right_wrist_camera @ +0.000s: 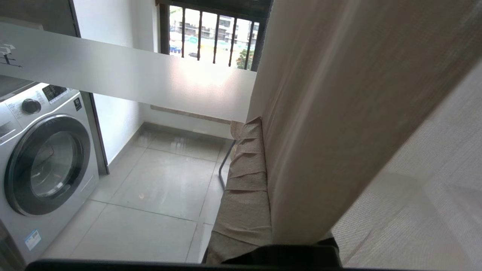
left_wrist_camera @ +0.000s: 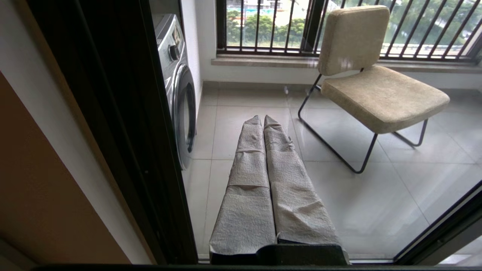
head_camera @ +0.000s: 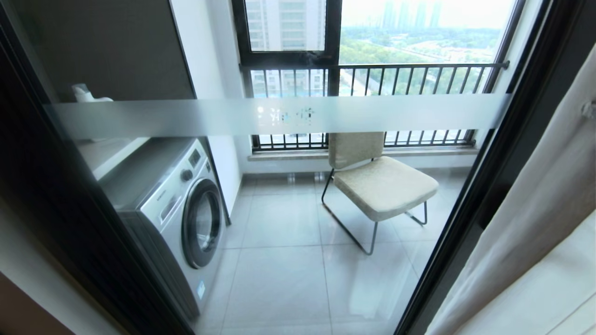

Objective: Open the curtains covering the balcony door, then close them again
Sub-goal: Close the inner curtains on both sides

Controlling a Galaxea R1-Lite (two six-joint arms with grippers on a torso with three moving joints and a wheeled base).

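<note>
The balcony door (head_camera: 288, 114) is a glass pane in a black frame (head_camera: 503, 158), crossed by a frosted stripe, and it stands uncovered in front of me. The curtains (head_camera: 545, 223) hang gathered at the right edge, with a sheer white layer (head_camera: 549, 288) below the beige one. My right gripper (right_wrist_camera: 260, 124) is raised at the beige curtain (right_wrist_camera: 339, 113) and shut on its edge. One wrapped finger (right_wrist_camera: 244, 180) shows; the fold hides the other. My left gripper (left_wrist_camera: 262, 117) is shut and empty, pointing at the lower glass.
Beyond the glass are a washing machine (head_camera: 181, 209) on the left, a beige chair (head_camera: 382, 184) on metal legs, and a railed window (head_camera: 372, 79). A dark door post (head_camera: 56, 195) and wall bound the left side.
</note>
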